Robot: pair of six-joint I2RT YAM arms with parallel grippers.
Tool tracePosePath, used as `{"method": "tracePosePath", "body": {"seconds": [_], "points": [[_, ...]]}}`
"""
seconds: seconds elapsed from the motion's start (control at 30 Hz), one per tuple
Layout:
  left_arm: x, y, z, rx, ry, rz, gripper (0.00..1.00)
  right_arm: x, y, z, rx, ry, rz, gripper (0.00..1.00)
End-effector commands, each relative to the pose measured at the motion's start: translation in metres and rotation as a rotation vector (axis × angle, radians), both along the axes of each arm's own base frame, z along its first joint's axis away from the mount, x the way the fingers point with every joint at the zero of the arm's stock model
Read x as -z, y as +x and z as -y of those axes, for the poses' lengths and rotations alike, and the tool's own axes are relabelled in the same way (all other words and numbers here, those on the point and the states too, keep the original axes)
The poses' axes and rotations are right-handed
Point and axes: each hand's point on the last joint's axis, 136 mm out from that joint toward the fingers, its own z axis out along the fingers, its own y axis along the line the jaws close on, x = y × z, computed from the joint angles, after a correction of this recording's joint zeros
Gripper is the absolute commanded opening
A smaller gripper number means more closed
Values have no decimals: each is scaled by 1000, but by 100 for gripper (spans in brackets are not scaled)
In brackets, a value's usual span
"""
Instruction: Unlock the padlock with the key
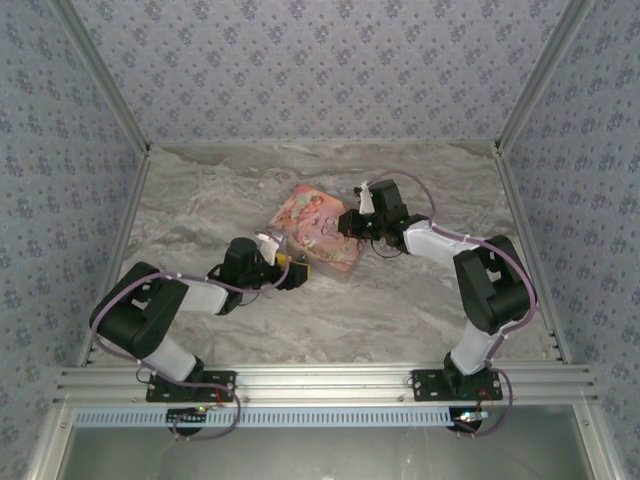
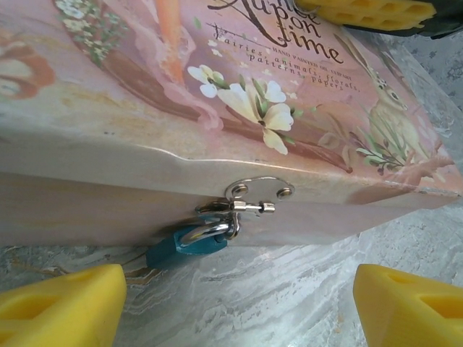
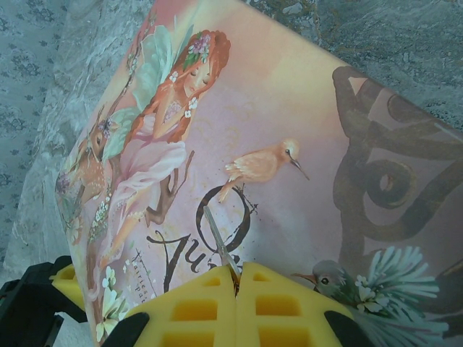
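Note:
The padlock (image 2: 184, 246) is a small teal-blue lock with a silver shackle. It hangs from the silver hasp (image 2: 253, 195) on the front wall of the pink picture-printed box (image 1: 315, 228). My left gripper (image 2: 239, 311) is open, low on the table just in front of the lock, one yellow finger (image 2: 61, 307) on each side and nothing between them. My right gripper (image 3: 236, 278) is shut on the thin silver key (image 3: 219, 242). The key's blade sticks out over the box lid (image 3: 289, 144). From above, the right gripper (image 1: 352, 222) hovers at the box's right edge, and the left gripper (image 1: 292, 268) is at its near edge.
The box lies on a marble-patterned table (image 1: 400, 300) enclosed by patterned walls. An aluminium rail (image 1: 320, 380) runs along the near edge. The right gripper's yellow fingers (image 2: 376, 13) show above the far side of the lid in the left wrist view.

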Motion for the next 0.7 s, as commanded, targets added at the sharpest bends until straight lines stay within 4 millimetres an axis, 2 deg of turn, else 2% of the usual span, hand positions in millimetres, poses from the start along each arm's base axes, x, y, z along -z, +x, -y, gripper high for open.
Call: {"method": "tracePosePath", "body": {"seconds": [0.0,0.67], "points": [[-6,5,6,4,-15,49,81,46,-20,9,-3,-95,-119,2],[8,17,14,-9,8,57,68,44,-20,7,-7,-85,-115,2]]}}
